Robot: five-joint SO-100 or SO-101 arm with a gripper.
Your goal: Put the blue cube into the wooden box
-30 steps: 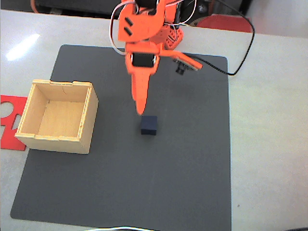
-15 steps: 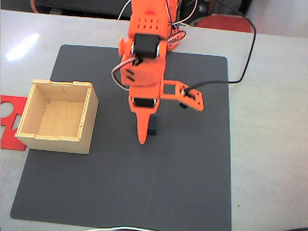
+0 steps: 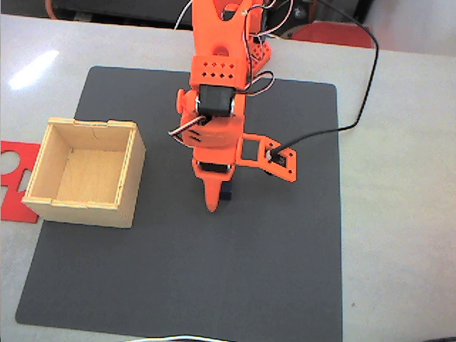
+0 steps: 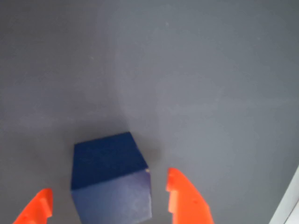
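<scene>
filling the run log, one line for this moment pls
phase: pre-grasp | gripper: open, fingers astride blue cube | cube: on grey mat | wooden box: empty

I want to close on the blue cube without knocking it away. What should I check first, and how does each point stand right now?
1. Blue cube sits between the two fingers: ok, one orange tip on each side in the wrist view.
2. Gripper open wide enough: ok, a gap shows on both sides of the cube.
3. Cube squared to the fingers: not ok, it looks slightly rotated.
4. Fingers low enough to catch the cube's sides: cannot tell.
5. Wooden box open and empty: ok, bare floor in the fixed view.
6. Path over the dark mat to the box: ok, nothing lies between.
</scene>
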